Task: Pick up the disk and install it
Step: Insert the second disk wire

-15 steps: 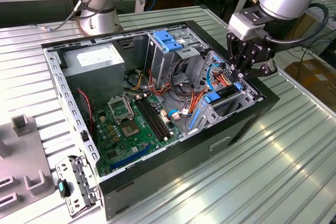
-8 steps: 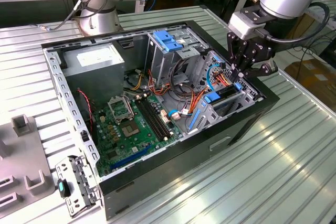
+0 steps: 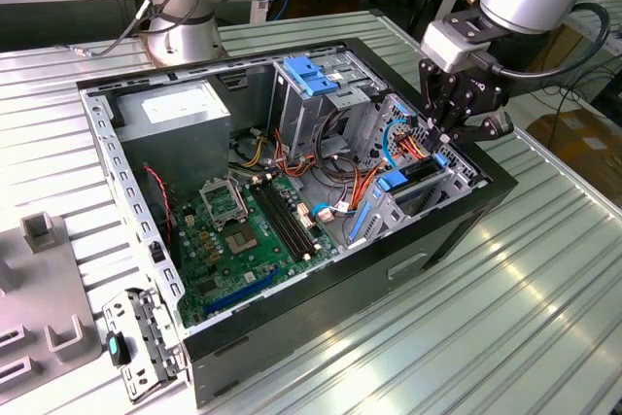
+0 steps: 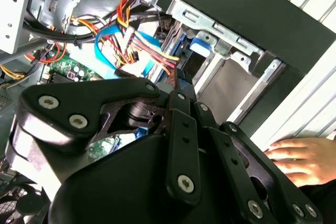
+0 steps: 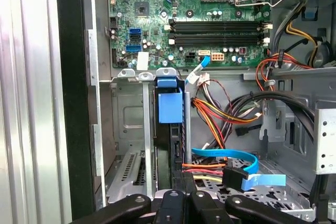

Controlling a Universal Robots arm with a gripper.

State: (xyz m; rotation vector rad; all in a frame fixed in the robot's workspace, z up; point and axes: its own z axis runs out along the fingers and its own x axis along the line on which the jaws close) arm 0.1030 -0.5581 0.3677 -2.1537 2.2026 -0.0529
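Seated on edge in a drive-cage slot at the right-hand corner of the open computer case (image 3: 146,240), directly under the gripper (image 3: 449,135): the disk (image 5: 169,129), dark-bodied with bright blue rails and a blue end tab. Fingertips down at the disk's upper edge; closed together. Crowding the bay beside it, red, orange and yellow power wires (image 5: 220,114) and a flat blue data cable (image 5: 231,157). Resting on the ribbed table (image 3: 505,298) outside the case, a person's hand (image 4: 302,158).

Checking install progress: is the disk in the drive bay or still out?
In. The disk stands on edge in the drive cage slot, blue tab up, with the gripper directly above it. Whether it is fully seated: cannot tell.
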